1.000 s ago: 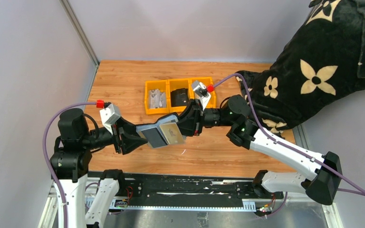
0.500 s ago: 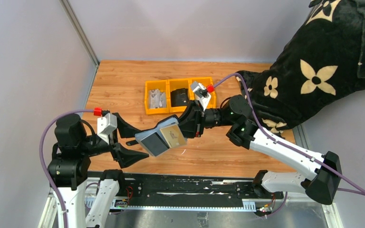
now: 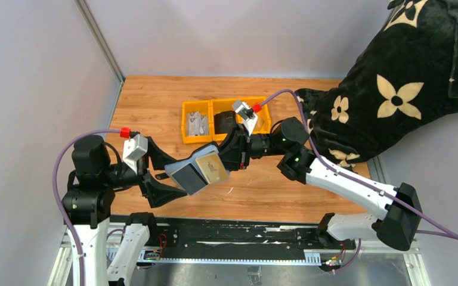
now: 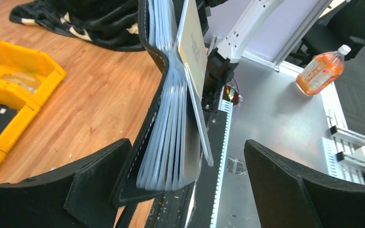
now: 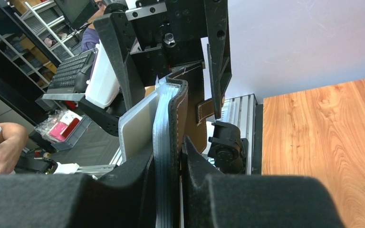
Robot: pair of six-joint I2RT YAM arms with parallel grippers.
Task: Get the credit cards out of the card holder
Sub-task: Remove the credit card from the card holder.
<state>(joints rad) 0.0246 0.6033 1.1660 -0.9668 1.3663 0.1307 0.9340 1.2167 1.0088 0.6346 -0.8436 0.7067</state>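
Holding the card holder (image 3: 185,176) up off the table, your right gripper (image 5: 168,154) is pinched almost closed on its black cover and clear sleeves. A tan-gold card (image 3: 212,168) lies on the fanned sleeves just ahead of that gripper's fingers, with a grey card (image 5: 135,124) beside them. Your left gripper (image 4: 185,156) stands spread wide and grips nothing. The holder's free end hangs between its jaws, closer to one finger (image 4: 100,178).
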